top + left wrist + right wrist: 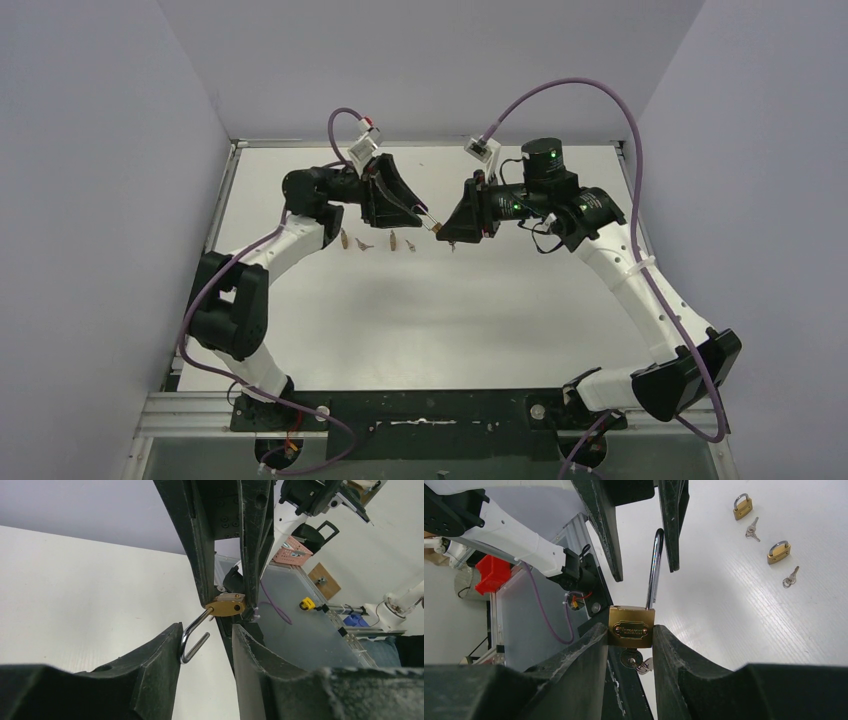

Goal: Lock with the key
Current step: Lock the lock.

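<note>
A brass padlock point(631, 626) is clamped by its body between my right gripper's point(630, 628) fingers, with a key point(633, 660) stuck in its underside. Its steel shackle point(654, 565) stands open and points at my left gripper point(206, 630). In the left wrist view the padlock body point(226, 605) sits between the right fingers, and the hooked shackle point(192, 640) lies between my open left fingers, touching the left finger point(167, 645). From above, both grippers meet over mid-table, left point(424, 214) and right point(446, 231), with the padlock point(437, 228) between them.
Two more closed padlocks point(742, 506) point(778, 552) lie on the white table, each with its key point(752, 529) point(790, 577) beside it. From above they form a short row point(376, 241) under the left arm. Grey walls enclose the table.
</note>
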